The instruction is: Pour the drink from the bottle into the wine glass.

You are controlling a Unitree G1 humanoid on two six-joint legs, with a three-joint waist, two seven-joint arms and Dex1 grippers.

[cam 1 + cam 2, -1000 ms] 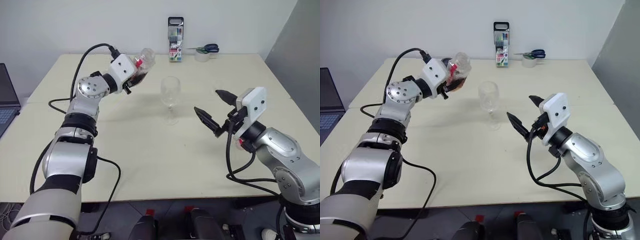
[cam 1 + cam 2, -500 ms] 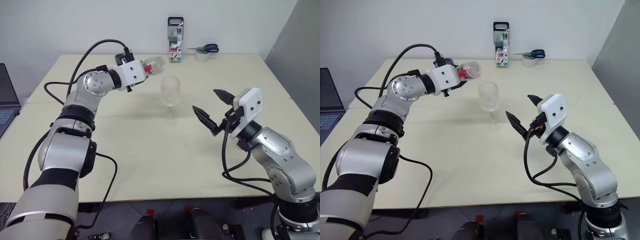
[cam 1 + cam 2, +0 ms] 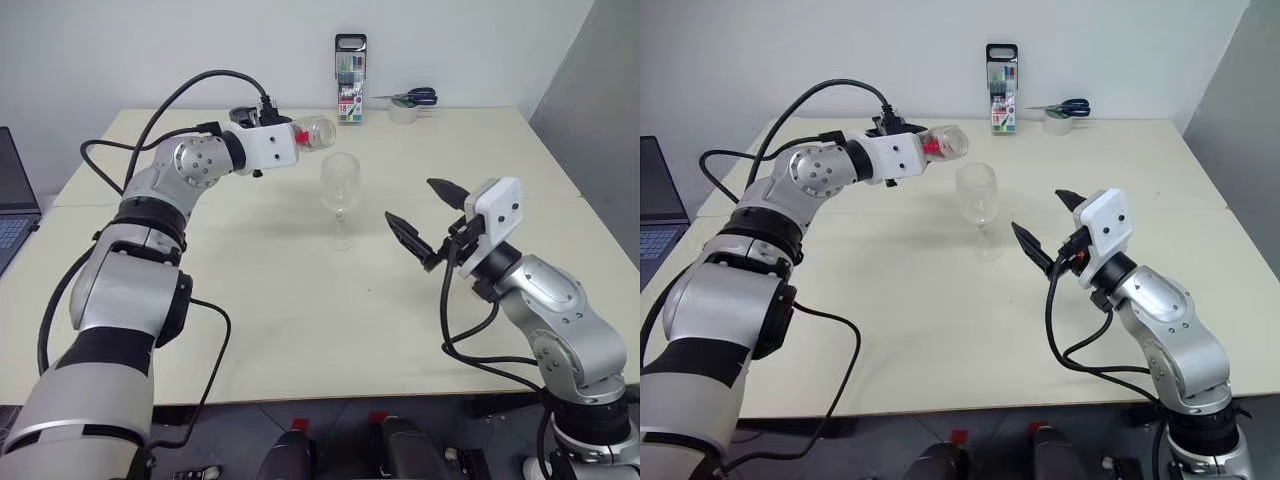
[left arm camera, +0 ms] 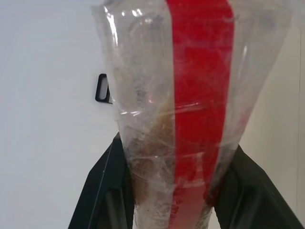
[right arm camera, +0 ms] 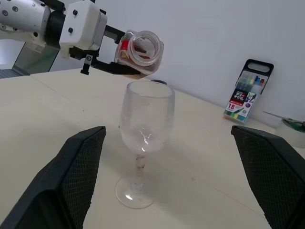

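Observation:
My left gripper (image 3: 291, 137) is shut on the bottle (image 3: 312, 131), a clear plastic one with a red label strip (image 4: 200, 95). The bottle lies about level in the air, and its open, capless mouth (image 5: 144, 47) points toward the wine glass (image 3: 340, 186), just above and left of the rim. A little reddish-brown drink (image 4: 155, 143) sits inside the bottle near the fingers. The wine glass (image 5: 144, 124) stands upright on the table's middle. My right gripper (image 3: 412, 201) hovers open to the right of the glass, with nothing between its fingers.
A marker pack (image 3: 351, 80) stands at the table's back edge, with scissors (image 3: 412, 97) and a tape roll (image 3: 404, 113) to its right. A laptop (image 3: 14, 205) lies off the table's left side. The beige table (image 3: 300, 300) stretches wide in front.
My left wrist has rolled and the bottle has swung from tilted upward to lying level, its mouth now nearer the glass rim. The right arm has kept still.

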